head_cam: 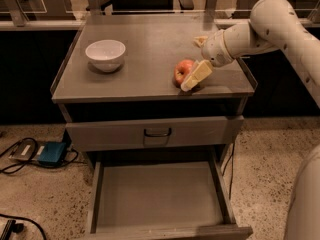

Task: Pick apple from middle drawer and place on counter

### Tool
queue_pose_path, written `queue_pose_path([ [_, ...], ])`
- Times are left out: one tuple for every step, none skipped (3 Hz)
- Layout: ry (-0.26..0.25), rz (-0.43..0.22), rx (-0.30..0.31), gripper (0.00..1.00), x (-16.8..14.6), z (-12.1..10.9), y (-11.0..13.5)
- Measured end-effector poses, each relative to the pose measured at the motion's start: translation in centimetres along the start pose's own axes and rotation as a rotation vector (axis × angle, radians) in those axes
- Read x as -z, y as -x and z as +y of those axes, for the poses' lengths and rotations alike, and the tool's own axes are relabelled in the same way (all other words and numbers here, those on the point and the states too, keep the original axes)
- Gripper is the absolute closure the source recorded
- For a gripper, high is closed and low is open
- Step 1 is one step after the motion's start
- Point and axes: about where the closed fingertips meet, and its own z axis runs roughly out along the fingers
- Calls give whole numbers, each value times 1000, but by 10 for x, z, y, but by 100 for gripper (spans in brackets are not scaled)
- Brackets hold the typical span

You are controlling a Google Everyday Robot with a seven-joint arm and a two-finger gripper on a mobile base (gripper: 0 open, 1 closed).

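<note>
The apple, red-orange with a paler patch, rests on the counter near its front right. My gripper comes in from the right. It is open: the near finger lies against the apple's right side and the far finger stands clear behind it. The middle drawer is pulled out below, and its grey floor is bare.
A white bowl stands on the counter's left half. A closed drawer front with a dark loop handle is above the open drawer. A blue box with cables lies on the floor at left. A glass rail runs behind the counter.
</note>
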Motion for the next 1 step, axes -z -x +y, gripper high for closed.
queue_pose_path([
  [0, 0, 0, 0, 0, 0, 0],
])
